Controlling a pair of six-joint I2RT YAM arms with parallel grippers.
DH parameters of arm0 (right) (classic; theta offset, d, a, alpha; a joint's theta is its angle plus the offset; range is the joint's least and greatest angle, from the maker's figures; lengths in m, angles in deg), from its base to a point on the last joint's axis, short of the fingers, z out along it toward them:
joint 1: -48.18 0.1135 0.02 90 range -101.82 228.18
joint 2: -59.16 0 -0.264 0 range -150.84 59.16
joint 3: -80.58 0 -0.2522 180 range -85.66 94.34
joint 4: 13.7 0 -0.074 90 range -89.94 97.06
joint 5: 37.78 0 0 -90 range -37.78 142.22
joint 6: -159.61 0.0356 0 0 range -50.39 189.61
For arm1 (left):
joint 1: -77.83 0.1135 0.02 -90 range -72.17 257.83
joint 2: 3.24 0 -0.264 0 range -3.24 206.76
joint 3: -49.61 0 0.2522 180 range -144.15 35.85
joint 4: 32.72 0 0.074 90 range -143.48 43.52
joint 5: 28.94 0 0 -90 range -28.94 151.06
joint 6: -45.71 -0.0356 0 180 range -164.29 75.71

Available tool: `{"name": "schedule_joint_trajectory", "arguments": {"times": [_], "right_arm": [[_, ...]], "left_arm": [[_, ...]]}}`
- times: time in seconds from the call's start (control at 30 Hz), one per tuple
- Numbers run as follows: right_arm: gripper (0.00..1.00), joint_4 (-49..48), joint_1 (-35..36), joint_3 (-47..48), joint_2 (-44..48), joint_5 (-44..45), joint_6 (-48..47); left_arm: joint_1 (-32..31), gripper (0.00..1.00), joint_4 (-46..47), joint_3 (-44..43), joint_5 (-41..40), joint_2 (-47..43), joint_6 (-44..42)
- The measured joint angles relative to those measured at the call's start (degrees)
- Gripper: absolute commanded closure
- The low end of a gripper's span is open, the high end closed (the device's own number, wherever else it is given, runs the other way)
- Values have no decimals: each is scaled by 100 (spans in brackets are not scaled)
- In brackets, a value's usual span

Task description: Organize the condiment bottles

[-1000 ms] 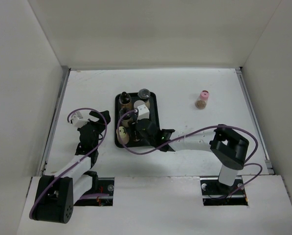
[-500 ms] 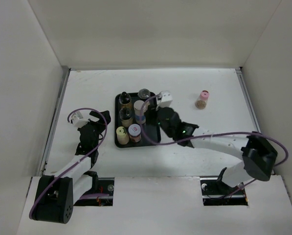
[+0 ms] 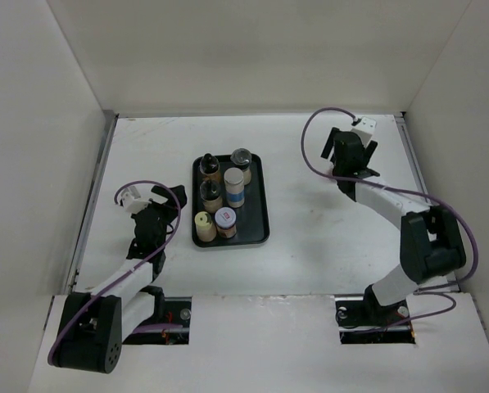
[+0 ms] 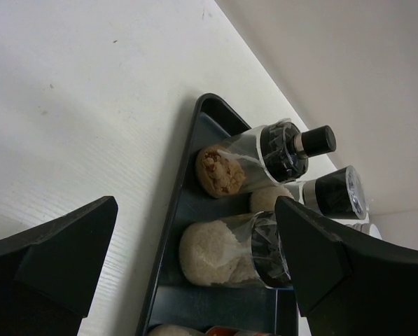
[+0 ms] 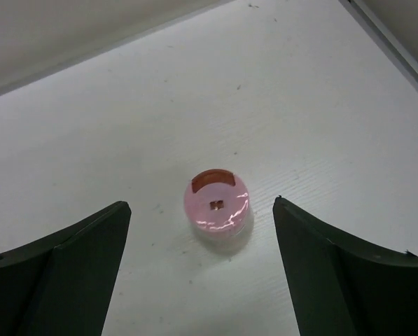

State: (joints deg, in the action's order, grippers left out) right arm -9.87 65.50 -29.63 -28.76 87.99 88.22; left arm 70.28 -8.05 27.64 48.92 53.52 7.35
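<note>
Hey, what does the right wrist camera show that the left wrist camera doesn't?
Only the right wrist view shows the pink-capped jar, standing alone on the white table, untouched between the open right fingers. Only the left wrist view shows the black tray holding black-capped jars, one with brown contents and one with pale. Both show the white table and spread fingers gripping nothing, the left fingers included.

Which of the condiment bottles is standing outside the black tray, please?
The pink-capped bottle, alone on the table beneath the open right gripper; the others all stand in the black tray.
</note>
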Motion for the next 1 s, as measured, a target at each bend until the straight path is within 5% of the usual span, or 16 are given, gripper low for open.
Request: {"name": "schedule_joint_trajectory", "arguments": {"times": [0.2, 0.57, 0.73, 1.0], "right_arm": [[12, 260, -404, 404, -734, -389, -20], [54, 444, -599, 671, -1193, -920, 109], [58, 439, -551, 557, -1034, -929, 175], [58, 369, 1025, 149, 450, -879, 264]], "left_arm": [[-42, 0, 17, 0, 4, 107, 0], [-35, 0, 39, 0, -4, 153, -2], [-35, 0, 39, 0, -4, 190, -2], [-35, 0, 35, 0, -7, 188, -2]]}}
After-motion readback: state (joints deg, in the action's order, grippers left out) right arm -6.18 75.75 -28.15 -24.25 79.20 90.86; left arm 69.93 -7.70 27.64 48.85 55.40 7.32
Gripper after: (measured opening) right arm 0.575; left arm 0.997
